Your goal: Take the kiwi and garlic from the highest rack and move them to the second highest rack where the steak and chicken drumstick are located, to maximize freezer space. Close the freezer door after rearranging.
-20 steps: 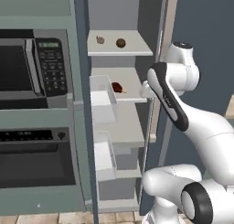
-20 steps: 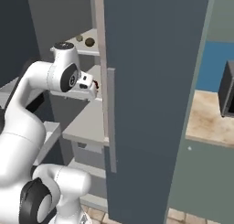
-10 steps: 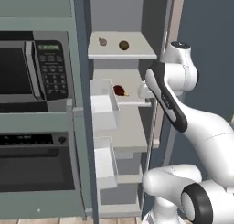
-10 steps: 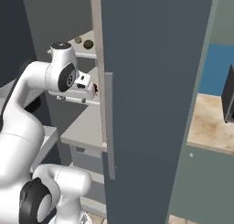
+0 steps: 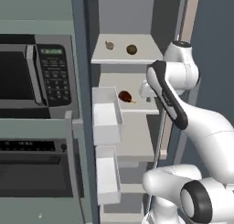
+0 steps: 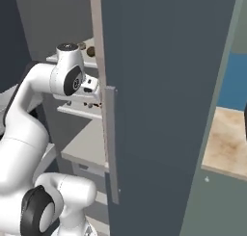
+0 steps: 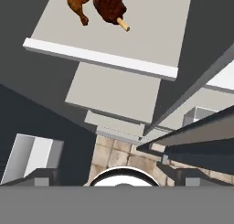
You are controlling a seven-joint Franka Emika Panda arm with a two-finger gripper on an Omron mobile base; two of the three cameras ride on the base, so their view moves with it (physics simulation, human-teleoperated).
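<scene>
With its gripper (image 6: 92, 88) gaping wide and empty beside the second rack's front edge, the arm is preparing the first pick, needing to rise toward the kiwi (image 5: 131, 49) and garlic (image 5: 109, 45) sitting mid-top-rack.

Rendered kitchen. Open freezer (image 5: 137, 141) with pale shelves holding food; built-in microwave (image 5: 34, 77) just left of freezer, oven (image 5: 34, 170) below microwave; wooden countertop (image 6: 226, 143) right of freezer door (image 6: 164, 110).

microwave (image 5: 32, 77) above oven (image 5: 34, 173) | wooden counter (image 6: 226, 143) at right
</scene>
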